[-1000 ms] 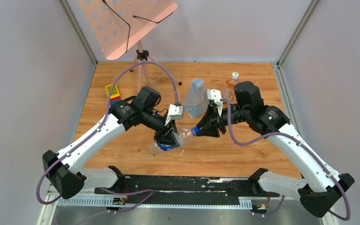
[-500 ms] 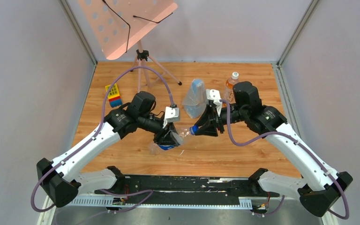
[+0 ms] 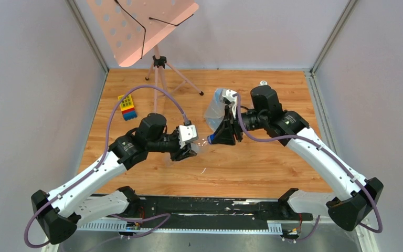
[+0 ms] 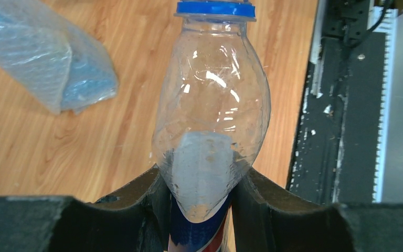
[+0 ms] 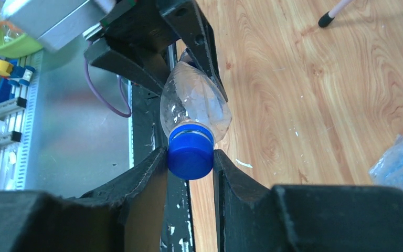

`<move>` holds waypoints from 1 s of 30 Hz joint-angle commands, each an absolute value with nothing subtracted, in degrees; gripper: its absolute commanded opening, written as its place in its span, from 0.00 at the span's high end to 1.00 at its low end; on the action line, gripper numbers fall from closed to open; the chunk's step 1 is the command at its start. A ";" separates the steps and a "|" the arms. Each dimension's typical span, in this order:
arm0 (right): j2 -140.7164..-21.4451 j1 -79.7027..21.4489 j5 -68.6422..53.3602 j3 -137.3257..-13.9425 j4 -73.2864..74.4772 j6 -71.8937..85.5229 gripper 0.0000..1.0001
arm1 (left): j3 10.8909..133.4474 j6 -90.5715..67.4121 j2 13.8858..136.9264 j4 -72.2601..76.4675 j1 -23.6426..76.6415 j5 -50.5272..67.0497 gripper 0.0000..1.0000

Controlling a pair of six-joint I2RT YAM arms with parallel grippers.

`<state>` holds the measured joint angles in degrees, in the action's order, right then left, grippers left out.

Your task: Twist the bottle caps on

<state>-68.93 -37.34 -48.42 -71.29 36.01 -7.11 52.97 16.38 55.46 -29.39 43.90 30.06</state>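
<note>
My left gripper is shut on the label end of the clear Pepsi bottle and holds it off the table, neck pointing right. Its jaws squeeze the body just above the blue label. The blue cap sits on the bottle's neck, and it also shows at the top of the left wrist view. My right gripper is shut on that cap, with a finger against each side; it shows in the top view too. Of the orange bottle only the white cap shows behind my right arm.
A bluish see-through plastic bag lies just behind the grippers and shows in the left wrist view. A pink stand's tripod is at the back. A coloured block lies at the back left. A black rail runs along the near edge.
Both grippers have moved back and left together, carrying the Pepsi bottle with the cap. My right arm now covers most of the orange bottle.
</note>
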 commanded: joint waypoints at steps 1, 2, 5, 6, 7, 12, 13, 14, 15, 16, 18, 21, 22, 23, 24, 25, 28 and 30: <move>-72.34 -39.46 -47.68 -72.14 36.76 2.21 1.00 | 53.84 15.76 52.18 -4.69 47.15 23.57 0.55; -72.74 -39.46 -47.03 -72.59 36.51 4.57 1.00 | 53.27 16.01 52.11 -4.32 47.61 21.47 0.55; -73.83 -39.44 -44.76 -73.29 36.05 9.68 1.00 | 52.18 16.56 52.06 -1.54 50.31 16.21 0.55; -74.16 -39.46 -44.10 -73.38 35.77 11.34 1.00 | 51.59 16.72 52.13 -0.99 51.43 13.66 0.55; -74.41 -39.46 -43.27 -73.38 35.57 13.22 1.00 | 51.37 17.06 52.41 -0.49 52.04 12.32 0.55; -76.91 -38.76 -40.70 -74.16 35.83 24.80 1.00 | 49.82 20.26 54.45 4.91 58.83 -1.64 0.55; -77.50 -38.54 -40.57 -74.18 35.86 27.60 1.00 | 49.30 21.30 54.73 5.88 59.91 -5.49 0.56; -78.09 -38.30 -40.47 -74.14 35.86 30.14 1.00 | 48.91 21.73 55.28 8.13 61.91 -7.27 0.56; -78.66 -38.18 -40.61 -74.05 35.86 32.63 1.00 | 48.04 22.70 55.59 9.43 62.90 -11.05 0.57; -79.33 -38.08 -40.73 -73.93 35.86 35.07 1.00 | 47.62 23.35 56.24 12.20 64.73 -12.86 0.57; -80.58 -37.75 -41.95 -73.62 35.86 39.49 1.00 | 46.42 25.35 57.50 16.33 67.32 -18.01 0.57; -81.94 -37.53 -42.23 -73.61 36.24 44.00 1.00 | 45.46 29.88 60.15 20.68 70.31 -25.74 0.57; -81.99 -37.53 -41.79 -73.69 36.40 44.59 1.00 | 45.41 32.08 61.60 22.51 71.81 -27.37 0.57; -81.94 -37.53 -41.24 -73.84 36.53 44.90 1.00 | 45.41 33.13 62.44 23.34 72.51 -30.38 0.57; -81.73 -37.55 -40.68 -74.02 36.62 45.16 1.00 | 45.42 34.41 63.77 24.31 73.50 -31.54 0.57; -81.40 -37.53 -39.91 -74.19 36.82 45.25 0.99 | 45.44 34.61 64.27 24.55 74.08 -33.02 0.57; -80.19 -37.24 -38.61 -74.73 36.84 45.35 0.93 | 44.97 33.02 65.15 24.87 74.27 -34.17 0.57; -79.39 -36.83 -38.26 -75.07 36.78 45.16 0.86 | 43.82 31.86 64.98 24.88 74.31 -34.62 0.58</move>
<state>-79.59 -32.97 -32.23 -73.69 39.68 39.88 41.08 28.99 65.17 -1.74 70.96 -41.17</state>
